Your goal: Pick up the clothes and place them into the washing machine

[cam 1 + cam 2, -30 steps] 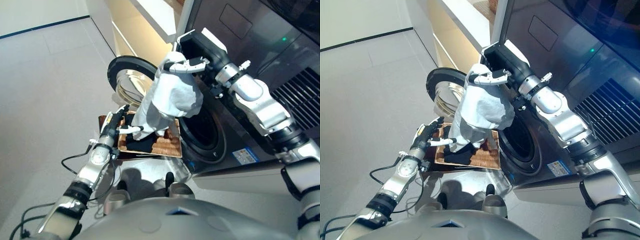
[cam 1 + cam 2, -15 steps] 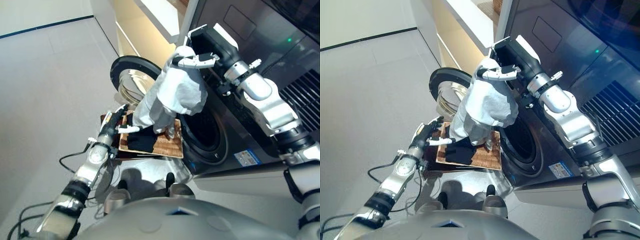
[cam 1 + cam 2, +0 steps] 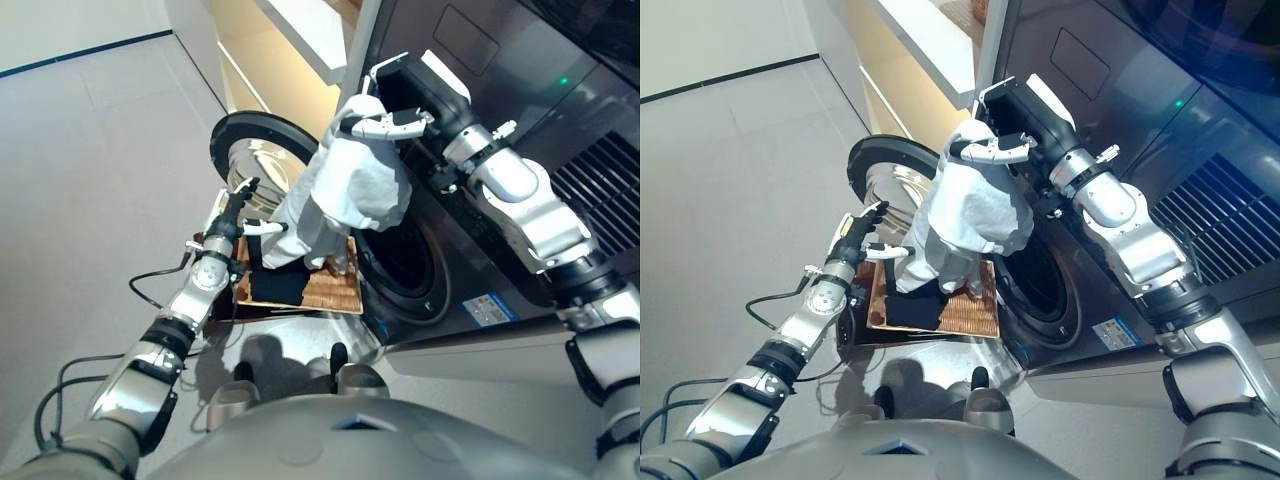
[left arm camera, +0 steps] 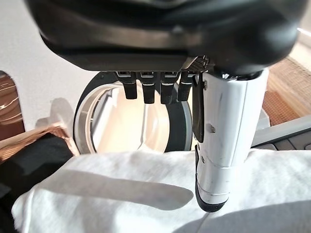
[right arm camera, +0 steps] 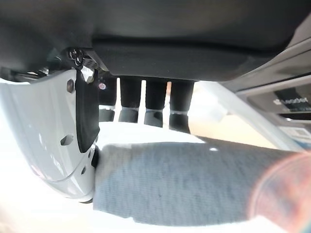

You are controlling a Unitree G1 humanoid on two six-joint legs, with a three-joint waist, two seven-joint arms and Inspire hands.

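A pale grey-white garment [image 3: 355, 190] hangs from my right hand [image 3: 385, 125], which is shut on its top edge in front of the washing machine's round opening [image 3: 405, 262]. The right wrist view shows the fingers [image 5: 146, 104] curled over the grey cloth [image 5: 184, 184]. The garment's lower end drapes down to a woven basket [image 3: 335, 292] on the floor, which holds a black piece of clothing [image 3: 275, 287]. My left hand [image 3: 238, 208] is open beside the garment's lower part, fingers straight, its white-covered thumb [image 4: 226, 145] just above the white cloth [image 4: 121, 184].
The machine's round door [image 3: 250, 160] stands swung open to the left, right behind my left hand. The dark machine front [image 3: 480, 60] rises to the right. A pale cabinet [image 3: 290, 40] stands behind, with light floor [image 3: 90, 150] on the left.
My left hand has risen from the basket's edge to beside the garment, near the open door. The right hand has kept hold of the garment at about the same height.
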